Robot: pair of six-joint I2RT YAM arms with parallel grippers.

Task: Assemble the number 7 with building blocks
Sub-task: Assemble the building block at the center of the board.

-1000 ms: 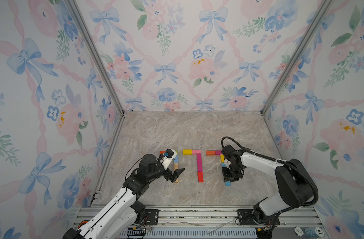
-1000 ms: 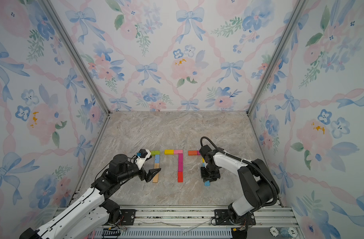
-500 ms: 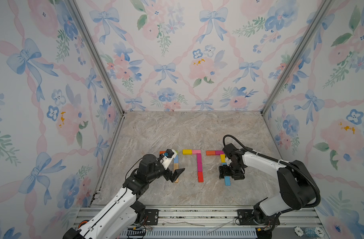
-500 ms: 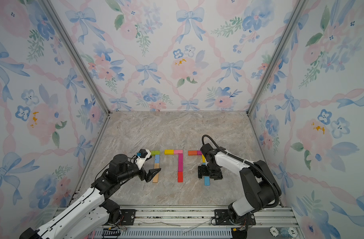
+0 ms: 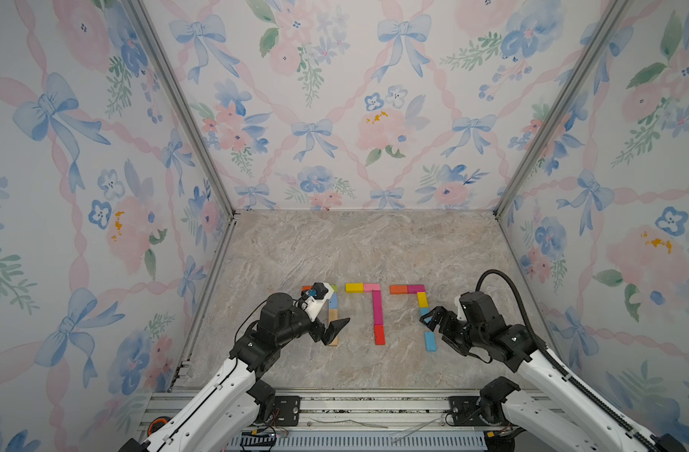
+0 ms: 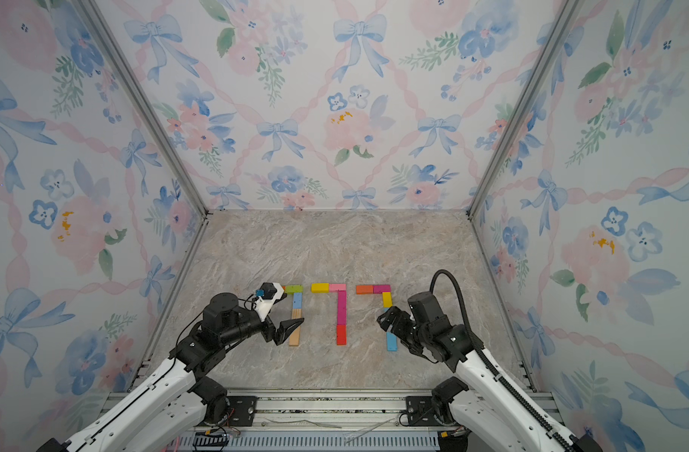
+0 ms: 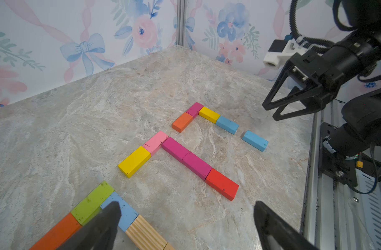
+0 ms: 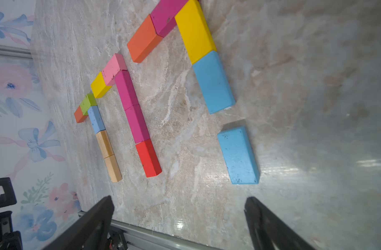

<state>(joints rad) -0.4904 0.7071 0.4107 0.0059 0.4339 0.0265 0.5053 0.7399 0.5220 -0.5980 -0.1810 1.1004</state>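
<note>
The building blocks (image 5: 377,313) lie flat on the table (image 5: 335,242) in three sevens, side by side; my right gripper (image 8: 178,198) has its jaws spread wide with nothing in them; the loose blue block (image 8: 239,155) lies just in front of those jaws, in line with the gap, and touches neither finger; past it, going away from the jaws, I see a small bare strip, then a second blue block (image 8: 213,83), then a yellow block (image 8: 193,30) pressed against it; at the far end a magenta block (image 8: 163,17) and an orange block (image 8: 144,39) turn the corner; so the seven nearest my right jaws has its last piece lying apart from the rest; the middle seven (image 7: 196,165) sits between my two grippers, with yellow and pink across the top and two magenta pieces and a red one going down; all its pieces touch; my left gripper (image 7: 187,205) also has its jaws wide apart and holds nothing; it hangs over the left seven (image 7: 92,201); one finger hides part of the pale blue piece, and the plain wood pieces run under the gap between the fingers; I cannot tell if that finger touches the blocks.
</note>
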